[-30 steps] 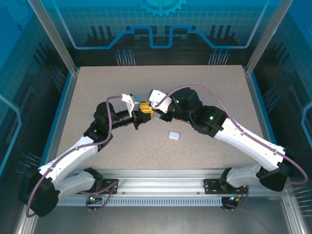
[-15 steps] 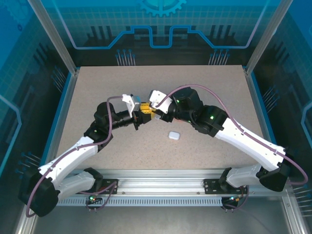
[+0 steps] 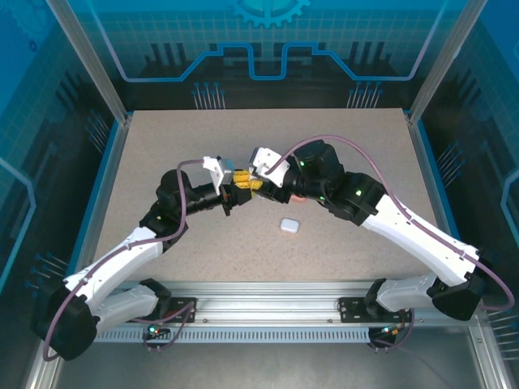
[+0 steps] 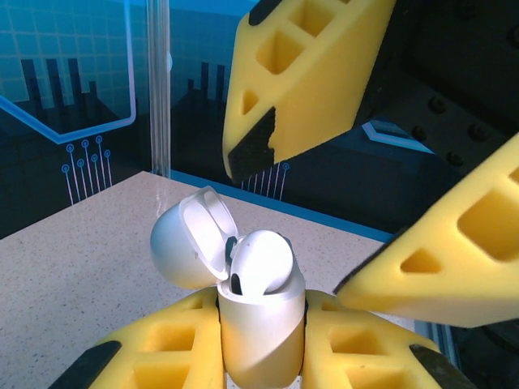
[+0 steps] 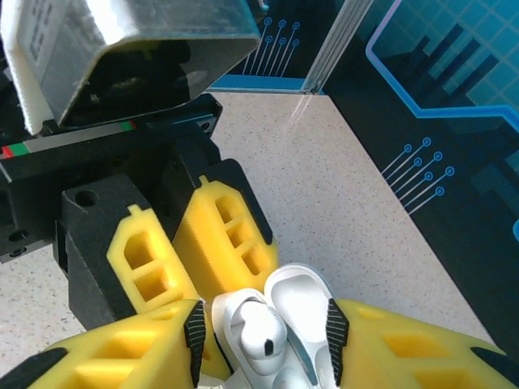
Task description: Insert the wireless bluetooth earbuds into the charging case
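Near the middle of the table [image 3: 162, 146] the two arms meet nose to nose, and we see the left gripper [image 4: 261, 356] clamped on a white case [image 4: 259, 320]. Its yellow fingers press against the case body from both sides and hold it upright above the surface. The lid [image 4: 190, 243] is flipped open and tilts back to the left in the left wrist view. A white earbud [image 4: 261, 259] sits in the mouth of the case, its rounded head poking above the rim. We cannot tell whether it is fully seated. The right gripper [image 5: 263, 324] faces it from the opposite side with its jaws apart. In the left wrist view its two fingers [image 4: 308, 73] stand clear of the earbud — one above it, one off to the right — and touch neither it nor the case. From the right wrist, the black-tipped pads flank the open case on either side, with the earbud between them and the left gripper's fingers just behind. Whether those pads brush the case wall there we cannot make out. In the top view a second case [image 3: 289, 225] — small, white, lid closed — lies on the table just in front of the right arm's wrist, apart from both grippers.
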Available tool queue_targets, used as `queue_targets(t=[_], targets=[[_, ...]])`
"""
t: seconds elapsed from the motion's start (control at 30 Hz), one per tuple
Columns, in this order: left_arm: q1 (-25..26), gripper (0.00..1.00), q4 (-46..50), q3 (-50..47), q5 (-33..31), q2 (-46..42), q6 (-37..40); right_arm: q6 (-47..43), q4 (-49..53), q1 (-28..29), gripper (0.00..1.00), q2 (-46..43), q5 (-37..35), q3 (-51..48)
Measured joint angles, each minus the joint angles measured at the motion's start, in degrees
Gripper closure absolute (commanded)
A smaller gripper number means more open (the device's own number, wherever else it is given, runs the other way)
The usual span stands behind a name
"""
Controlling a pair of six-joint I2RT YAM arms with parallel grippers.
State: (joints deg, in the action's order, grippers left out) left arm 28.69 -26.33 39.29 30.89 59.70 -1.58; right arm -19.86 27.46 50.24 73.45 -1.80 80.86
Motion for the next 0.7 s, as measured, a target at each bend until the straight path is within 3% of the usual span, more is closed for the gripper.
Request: queue_targets(t=[0.2, 0.3, 0.47, 0.6, 0.7], targets=[[0.0, 0.97, -0.2, 0.0, -1.1, 0.0, 0.1, 4.3, -0.1, -3.7, 0.24, -3.8, 1.4, 0.1], [0.0, 0.97, -0.1, -0.1, -2.5, -0.3, 0.3, 7.3, -1.4, -7.6, 0.01, -6.3, 2.1, -0.4], [0.0, 0.97, 0.1, -1.2, -5.7, -2.9, 1.6, 14.9, -3.8, -15.8, 0.00, -10.3, 3.2, -4.9], [0.0, 0.97, 1.1, -2.0, -8.0, -6.1, 3.3, 21.3, -3.6, -20.9, 0.00, -8.6, 3.8, -7.7], [0.0, 0.97, 2.6, -2.0, -9.3, -8.6, 4.9, 25.6, -2.2, -22.9, 0.10, -3.7, 4.0, -8.1]])
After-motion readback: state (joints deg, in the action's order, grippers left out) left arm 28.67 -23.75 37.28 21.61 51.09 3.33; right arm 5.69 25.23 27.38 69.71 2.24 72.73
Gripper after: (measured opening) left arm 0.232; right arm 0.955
